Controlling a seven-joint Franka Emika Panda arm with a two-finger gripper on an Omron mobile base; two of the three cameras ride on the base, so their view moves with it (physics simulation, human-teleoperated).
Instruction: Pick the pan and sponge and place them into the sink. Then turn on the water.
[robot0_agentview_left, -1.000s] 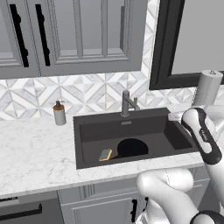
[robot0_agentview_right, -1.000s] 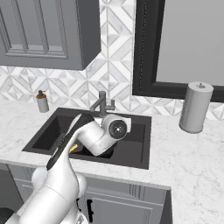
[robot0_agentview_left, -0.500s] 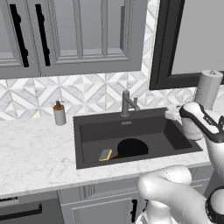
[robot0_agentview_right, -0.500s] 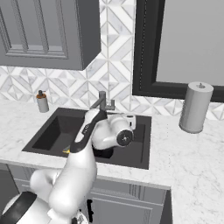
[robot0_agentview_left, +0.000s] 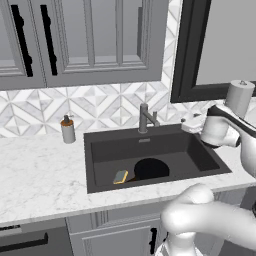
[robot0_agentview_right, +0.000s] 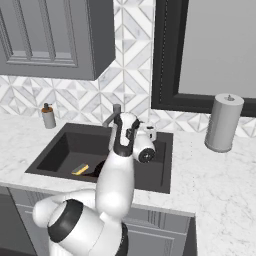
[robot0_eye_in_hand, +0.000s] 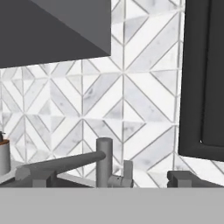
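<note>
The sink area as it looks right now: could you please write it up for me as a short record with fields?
sink: dark basin set in the marble counter
pan: lying in the sink
sponge: in the sink, just left of the pan
faucet: behind the basin, no stream visible
gripper: open, facing the faucet from the right side of the sink
soap dispenser: on the counter, left of the sink
paper towel roll: on the counter, right of the sink

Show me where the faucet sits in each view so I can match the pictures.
Left base view: faucet behind the sink, centre.
Right base view: upper centre, partly behind the arm.
Hand view: bottom centre, upright post with spout running left.
Shared landmark: the soap dispenser.
</note>
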